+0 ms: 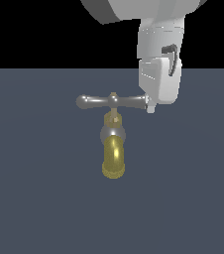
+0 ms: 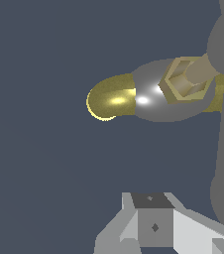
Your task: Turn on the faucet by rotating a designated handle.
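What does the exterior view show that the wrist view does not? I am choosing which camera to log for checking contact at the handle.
Only the exterior view shows the whole handle end to end, with the hand at the end on the exterior view's right, plus the arm's white housing above. Only the wrist view shows the hexagonal brass nut up close and the hand's underside. Both show the faucet with its brass spout and silver ball joint on the dark floor. Neither shows the hand's opening.

We find flat, even simulator lighting, dim overall, with no cast shadows. Bright glare spots sit on the brass-yellow curved spout point(image 2: 111, 99) and silver-grey ball joint point(image 2: 148, 101). Edges render sharp.
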